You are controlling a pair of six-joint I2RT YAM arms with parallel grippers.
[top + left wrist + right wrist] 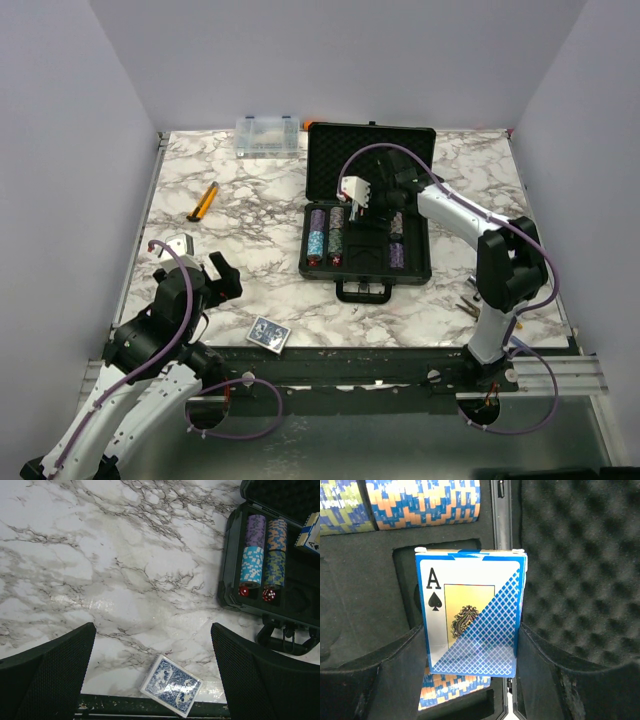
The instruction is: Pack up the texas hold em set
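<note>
My right arm [470,225] reached forward and leftward from its base, elbow raised, forearm sloping down to the wrist. The right gripper [472,645] had its jaws closed on the two sides of a deck [470,610], held upright between them. My left arm [150,350] was folded near its base. The left gripper [155,672] hung above the surface [125,555], jaws spread wide.

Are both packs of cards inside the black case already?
No, one card deck lies on the table outside the case, and the right gripper holds the other deck over it.
</note>
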